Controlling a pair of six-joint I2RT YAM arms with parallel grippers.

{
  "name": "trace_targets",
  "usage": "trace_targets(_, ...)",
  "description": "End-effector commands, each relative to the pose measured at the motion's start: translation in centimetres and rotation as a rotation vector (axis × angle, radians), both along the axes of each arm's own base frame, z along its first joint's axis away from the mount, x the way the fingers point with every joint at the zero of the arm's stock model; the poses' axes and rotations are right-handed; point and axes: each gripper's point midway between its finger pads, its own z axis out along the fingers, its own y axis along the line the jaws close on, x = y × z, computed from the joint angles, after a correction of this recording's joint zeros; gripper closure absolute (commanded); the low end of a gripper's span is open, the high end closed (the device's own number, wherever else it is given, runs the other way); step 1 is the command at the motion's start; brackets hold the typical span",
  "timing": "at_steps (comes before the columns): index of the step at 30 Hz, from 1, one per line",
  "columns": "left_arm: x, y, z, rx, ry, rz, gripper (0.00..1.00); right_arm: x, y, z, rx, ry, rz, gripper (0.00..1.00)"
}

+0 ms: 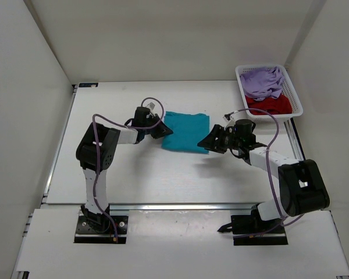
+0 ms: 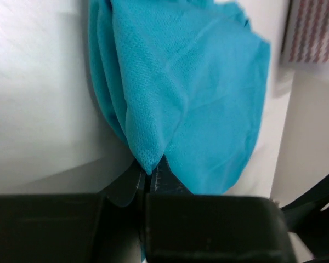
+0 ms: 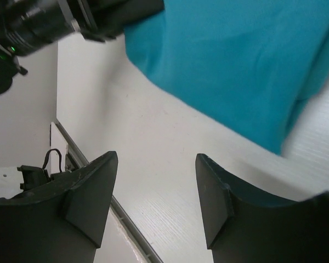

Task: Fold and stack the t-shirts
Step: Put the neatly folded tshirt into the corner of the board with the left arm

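Teal t-shirt (image 1: 187,132) seemingly runs left-right (left gripper (image 1: 162,131) pinches left edge).

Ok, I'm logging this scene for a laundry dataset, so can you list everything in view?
teal t-shirt: one, teal, folded at the table's middle, between the two grippers
lavender t-shirt: one, light purple, crumpled in the basket's far half
dark red t-shirt: one, dark red, in the basket's near half
basket: one, white mesh, far right corner of the table
table: one, white, under everything
left gripper: one, black, shut on the teal t-shirt's left edge
right gripper: one, black, open and empty, by the teal t-shirt's near right corner
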Motion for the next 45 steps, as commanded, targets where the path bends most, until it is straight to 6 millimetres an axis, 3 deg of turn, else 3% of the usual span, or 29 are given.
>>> trace_targets(1,5.2,4.8,4.2,-0.039,-0.066,0.162,1.0,0.2,0.2,1.2,0.028,-0.077,0.028,0.43)
trace_targets(2,6.0,7.3,5.2,-0.05,-0.076,0.21,1.0,0.2,0.2,1.3,0.03,-0.082,0.027,0.43)
trace_targets(3,7.3,11.1,6.3,-0.046,-0.103,0.293,1.0,0.2,0.3,1.2,0.035,-0.077,0.034,0.43)
trace_targets(4,7.2,12.8,6.7,-0.033,-0.111,0.332,1.0,0.2,0.3,1.0,0.037,-0.068,0.032,0.44)
trace_targets(6,7.8,20.6,7.2,-0.022,-0.119,0.505,1.0,0.1,1.3,1.0,0.049,-0.067,0.07,0.44)
trace_targets(7,7.6,22.3,7.6,-0.022,-0.135,0.553,1.0,-0.1,1.8,0.9,0.052,-0.065,0.089,0.44)
trace_targets(8,7.6,25.6,7.8,-0.029,-0.139,0.63,1.0,-0.3,2.2,0.8,0.059,-0.066,0.104,0.44)
trace_targets(9,7.0,28.0,6.8,-0.033,-0.111,0.694,1.0,-0.7,2.8,0.7,0.06,-0.065,0.129,0.44)
trace_targets(10,6.7,29.1,6.1,-0.035,-0.103,0.729,1.0,-1.5,3.6,0.3,0.06,-0.049,0.158,0.44)
trace_targets(11,6.2,32.3,5.3,-0.054,-0.08,0.825,1.0,-2.1,3.9,-0.5,0.056,-0.032,0.172,0.44)
trace_targets(13,5.8,35.0,4.3,-0.065,-0.06,0.905,1.0,-2.9,4.5,-0.3,0.067,-0.039,0.199,0.44)
trace_targets(15,6.4,36.1,2.3,-0.066,-0.027,0.936,1.0,-4.2,5.5,-0.5,0.077,-0.024,0.236,0.44)
trace_targets(16,7.4,37.0,2.8,-0.061,-0.043,0.942,1.0,-4.5,5.6,-0.7,0.078,-0.021,0.246,0.44)
trace_targets(18,9.5,38.3,2.0,-0.038,-0.028,0.949,1.0,-5.5,6.4,-0.6,0.077,-0.024,0.276,0.44)
trace_targets(21,11.5,40.2,0.9,-0.064,-0.011,0.978,1.0,-6.2,6.9,-1.0,0.056,-0.011,0.295,0.44)
trace_targets(22,11.5,40.5,-0.4,-0.087,0.023,0.998,1.0,-6.1,7.1,-0.8,0.063,-0.01,0.298,0.44)
trace_targets(24,13.0,42.5,0.3,-0.12,-0.002,1.044,1.0,-6.2,7.3,-1.2,0.065,0.003,0.307,0.44)
trace_targets(29,15.9,43.6,-0.2,-0.158,-0.009,1.085,1.0,-6.1,7.3,-2.6,0.066,0.053,0.305,0.44)
trace_targets(31,15.5,44.1,-0.6,-0.169,-0.016,1.117,1.0,-6.1,7.2,-3.3,0.062,0.082,0.303,0.44)
trace_targets(32,15.2,45.0,0.2,-0.185,-0.031,1.16,1.0,-5.9,7.2,-3.1,0.071,0.071,0.308,0.45)
trace_targets(38,11.3,45.1,0.3,-0.218,-0.07,1.262,0.96,-5.9,7.5,-2.8,0.074,0.054,0.326,0.44)
trace_targets(41,10.2,45.1,0.9,-0.24,-0.1,1.313,0.78,-6.1,7.1,-2.6,0.065,0.059,0.317,0.42)
trace_targets(45,10.3,44.2,2.5,-0.279,-0.149,1.327,0.57,-6.8,6.7,-2.6,0.041,0.042,0.315,0.36)
